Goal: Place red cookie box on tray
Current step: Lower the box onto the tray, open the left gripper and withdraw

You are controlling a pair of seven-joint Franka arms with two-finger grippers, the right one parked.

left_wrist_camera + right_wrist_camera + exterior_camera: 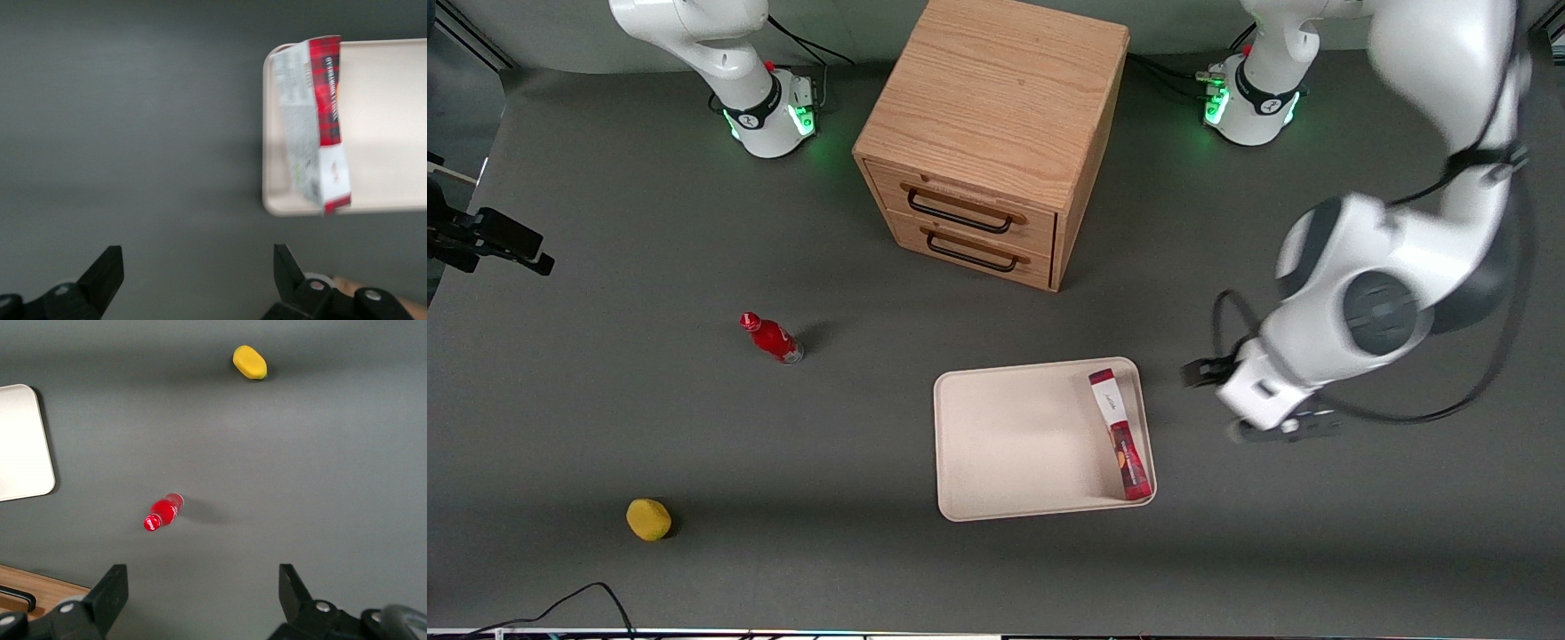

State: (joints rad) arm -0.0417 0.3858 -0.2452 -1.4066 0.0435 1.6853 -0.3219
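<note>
The red cookie box [1122,436] lies in the pale beige tray [1014,436], along the tray's rim toward the working arm's end of the table, white end panel farther from the front camera. The left wrist view shows the box [327,100] resting on its narrow side against the tray's [387,127] rim. My left gripper [1280,429] hangs over bare grey table beside the tray, toward the working arm's end. In the left wrist view the gripper [197,252] is open and empty.
A wooden two-drawer cabinet [987,133] stands farther from the front camera than the tray. A small red bottle [772,339] and a yellow fruit [648,519] lie toward the parked arm's end. A black device [489,238] sits at that table edge.
</note>
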